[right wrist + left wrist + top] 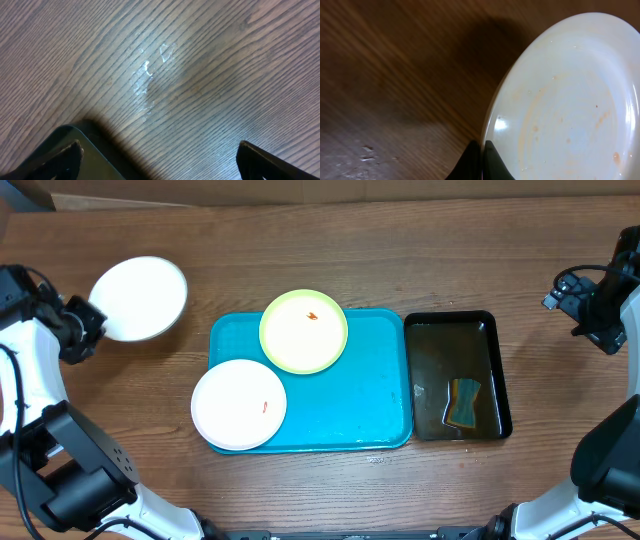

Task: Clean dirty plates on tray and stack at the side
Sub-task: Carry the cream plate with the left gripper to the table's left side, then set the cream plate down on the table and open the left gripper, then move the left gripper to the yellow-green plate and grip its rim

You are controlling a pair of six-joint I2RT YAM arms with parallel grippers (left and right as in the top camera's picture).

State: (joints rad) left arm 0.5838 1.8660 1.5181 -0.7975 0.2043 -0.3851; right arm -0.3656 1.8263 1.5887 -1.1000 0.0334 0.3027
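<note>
**One plate in the left gripper, two on the tray**

We saw the left gripper (90, 321) at the left side of the table (400, 250), its fingers (492, 162) closed tight on the rim of a white plate (138, 298). That plate was well clear of the blue tray (350, 405), off to its far left over bare wood. In the left wrist view its face carried faint orange streaks and specks, and a dark shadow lay on the wood beside it. It was held up clear of the table.

The blue tray lay in the middle of the table. A green-rimmed plate (303, 331) sat at its far edge, overlapping the rim, with a small orange smear near its centre. A second white plate (238, 404) sat at the near left corner, hanging over the rim, with a small red mark on it. These two were just beside each other, and we could not tell whether they touched.

Right beside the blue tray stood a black tray (450, 316) holding water and a sponge (463, 402).

The right gripper (159, 146) hung over the table's far right side, its fingers spread wide with nothing between them. Water drops (147, 70) glinted on the wood below.
</note>
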